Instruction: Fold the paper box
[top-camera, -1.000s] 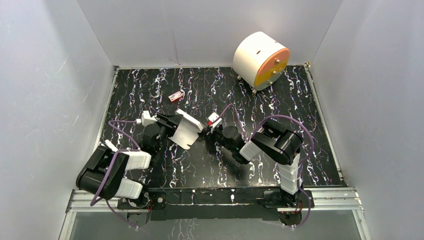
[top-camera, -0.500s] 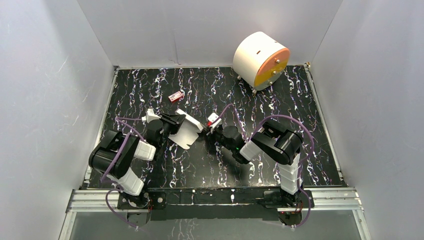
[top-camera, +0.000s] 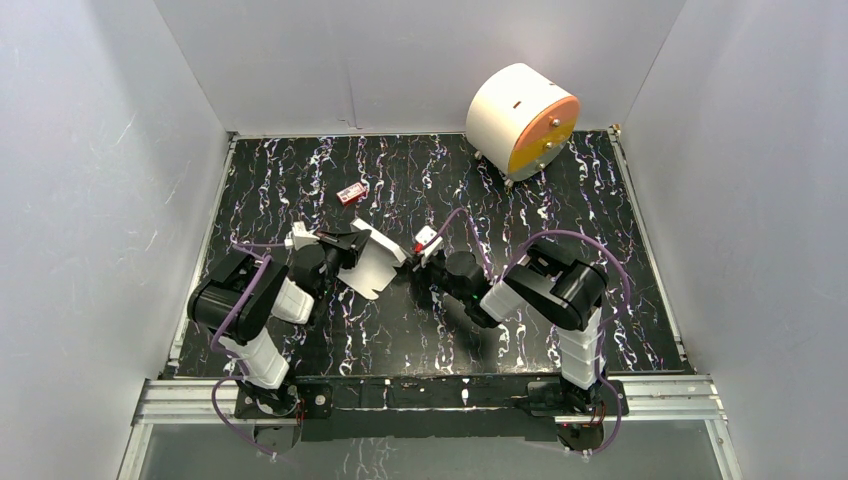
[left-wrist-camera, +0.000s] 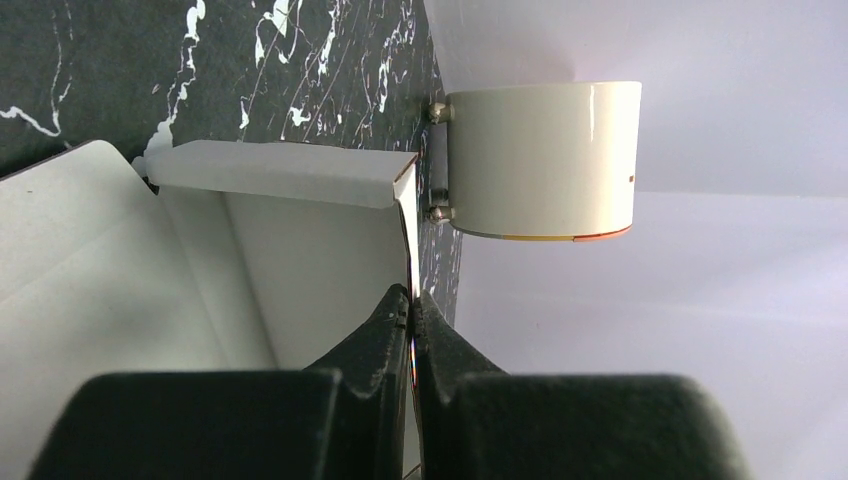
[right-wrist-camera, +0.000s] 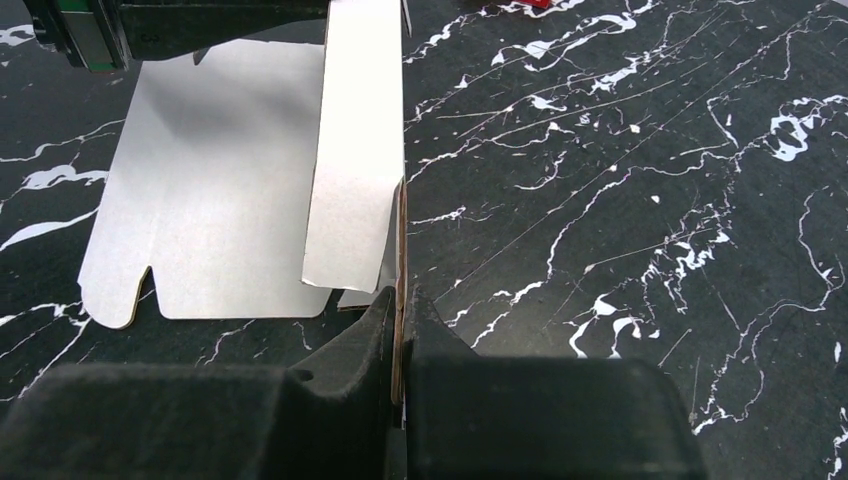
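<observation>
mid-frame in the top view, the paper box (top-camera: 372, 262) is lying half-flat on the counter (top-camera: 600, 210), a raised flap pinched at each side: the left end effector (left-wrist-camera: 410, 300) nearly shut, the right end effector (right-wrist-camera: 400, 300) with jaws fully together on the opposite edge. folding seems early; the next move is calling for swinging both walls upright together, gently.

The black table (top-camera: 620, 230), veined with white, carried a big white cylinder with an orange face (top-camera: 512, 112) at its far right corner, a tiny red item (top-camera: 351, 193) left of centre, and a flat white cardboard sheet (top-camera: 371, 266) near the middle, one panel raised.
</observation>
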